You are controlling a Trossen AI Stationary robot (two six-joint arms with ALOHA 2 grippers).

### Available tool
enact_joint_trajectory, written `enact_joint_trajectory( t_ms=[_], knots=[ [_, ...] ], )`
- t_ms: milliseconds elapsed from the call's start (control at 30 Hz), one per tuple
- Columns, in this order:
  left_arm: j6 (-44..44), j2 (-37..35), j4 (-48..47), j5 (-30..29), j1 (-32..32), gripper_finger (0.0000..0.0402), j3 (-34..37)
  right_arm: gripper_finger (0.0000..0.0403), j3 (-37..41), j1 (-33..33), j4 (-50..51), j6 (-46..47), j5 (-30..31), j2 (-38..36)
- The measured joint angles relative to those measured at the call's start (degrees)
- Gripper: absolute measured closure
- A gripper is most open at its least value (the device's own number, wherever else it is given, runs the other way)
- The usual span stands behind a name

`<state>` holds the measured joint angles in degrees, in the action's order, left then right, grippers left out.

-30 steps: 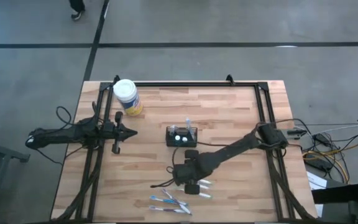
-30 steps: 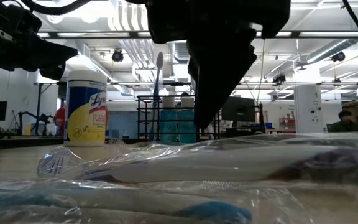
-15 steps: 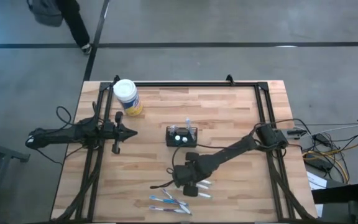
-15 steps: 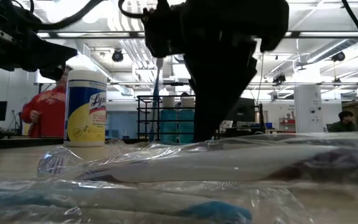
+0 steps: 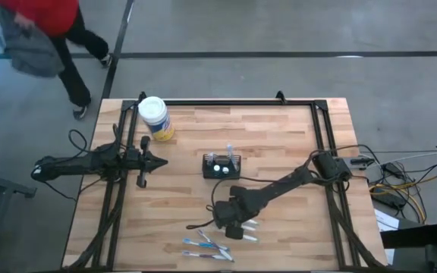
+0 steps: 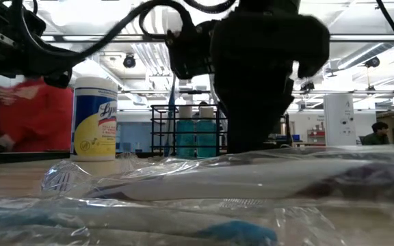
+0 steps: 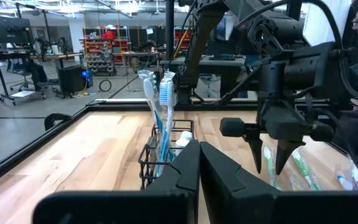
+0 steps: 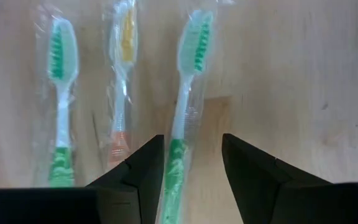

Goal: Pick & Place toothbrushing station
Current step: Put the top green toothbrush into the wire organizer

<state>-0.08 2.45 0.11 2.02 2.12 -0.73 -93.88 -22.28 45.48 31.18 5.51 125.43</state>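
Your right gripper [image 8: 191, 163] is down low over the wrapped toothbrushes near the front of the light wooden slatted bench [image 5: 279, 136]. Its fingers [image 8: 135, 174] stand partly open and hold nothing; they straddle the handle of a green-and-white toothbrush in clear plastic wrap [image 8: 188, 93]. Just beside that one lie an orange-bristled wrapped toothbrush [image 8: 122, 74] and a second green wrapped toothbrush [image 8: 59, 93], roughly parallel. In the high view you see the right gripper [image 5: 230, 224] with more blue and purple wrapped toothbrushes [image 5: 207, 245] near it, closer to the front edge.

The small black wire-mesh caddy [image 5: 221, 165] sits upright around the middle of the bench, apart from the right gripper. It holds two upright toothbrushes, one white and one blue [image 7: 160, 118].

Your left gripper [image 5: 152, 161] waits at the left side of the bench, pointed toward the caddy, its fingers [image 7: 222, 180] closed together on nothing. A yellow round tub with a white lid [image 5: 155, 117] stands at the back left corner. A person in red [image 5: 40, 26] walks on the floor beyond it.
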Motion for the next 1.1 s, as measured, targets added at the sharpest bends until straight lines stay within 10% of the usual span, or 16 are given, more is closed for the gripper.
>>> enact_joint_trajectory(
  t_ms=[467, 1100],
  knots=[
    [0.0, 0.01, -0.12, 0.04, 0.01, 0.0388, 0.0, 0.0261, 2.23, -0.07, -3.02, -1.13, 0.26, -0.13],
    [-0.77, 0.0, -0.12, 0.07, 0.0, 0.0388, 0.02, 0.0393, 2.46, 0.26, -2.25, -4.71, 4.05, -1.92]
  ],
)
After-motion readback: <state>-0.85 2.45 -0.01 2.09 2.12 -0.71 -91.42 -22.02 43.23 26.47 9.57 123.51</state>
